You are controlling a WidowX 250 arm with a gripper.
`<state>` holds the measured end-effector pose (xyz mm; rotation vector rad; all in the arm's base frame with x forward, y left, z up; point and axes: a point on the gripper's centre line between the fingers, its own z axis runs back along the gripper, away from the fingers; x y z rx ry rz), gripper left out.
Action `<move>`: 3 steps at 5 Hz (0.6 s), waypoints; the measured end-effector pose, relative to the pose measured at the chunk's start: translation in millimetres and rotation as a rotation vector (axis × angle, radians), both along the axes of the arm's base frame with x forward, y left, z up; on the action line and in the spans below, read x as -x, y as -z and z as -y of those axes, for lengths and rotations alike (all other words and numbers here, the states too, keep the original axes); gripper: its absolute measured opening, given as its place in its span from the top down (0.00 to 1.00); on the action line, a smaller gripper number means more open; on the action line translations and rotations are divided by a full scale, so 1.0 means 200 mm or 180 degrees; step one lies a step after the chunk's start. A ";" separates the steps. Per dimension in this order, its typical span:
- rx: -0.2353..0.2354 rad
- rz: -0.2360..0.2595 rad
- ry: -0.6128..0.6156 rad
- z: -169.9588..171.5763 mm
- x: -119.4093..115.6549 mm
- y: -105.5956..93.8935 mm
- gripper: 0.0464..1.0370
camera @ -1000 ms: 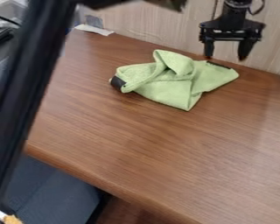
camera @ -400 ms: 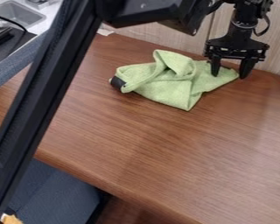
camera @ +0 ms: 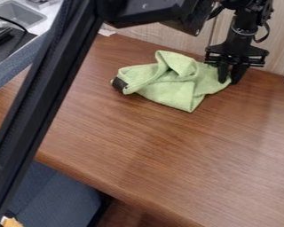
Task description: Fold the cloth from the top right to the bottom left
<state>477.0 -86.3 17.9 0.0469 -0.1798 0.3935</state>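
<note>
The gripper (camera: 230, 80) is at the upper right, low over the table, with its fingers close together on the right corner of the green cloth (camera: 171, 84). A bit of green shows between the fingertips, and the corner is bunched there. The rest of the cloth lies crumpled on the table, with a raised fold at its top and a black tag (camera: 119, 84) at its left end. The gripper partly hides the cloth's right corner.
The brown table (camera: 150, 146) meets a pale wood panel (camera: 221, 33) at the back. A black beam (camera: 41, 97) crosses the left side. A grey sink (camera: 20, 15) is at the upper left.
The arm has come down and its fingers, apart before, have closed on the cloth's right corner, drawing it slightly inward. The black beam has shifted right in the view since the earliest frame.
</note>
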 end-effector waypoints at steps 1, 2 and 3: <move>-0.0028 -0.0007 -0.0012 -0.01 0.00 0.01 0.95; -0.0032 -0.0006 -0.0003 -0.01 0.01 0.00 0.99; -0.0007 0.0003 -0.0011 -0.01 0.01 -0.01 0.99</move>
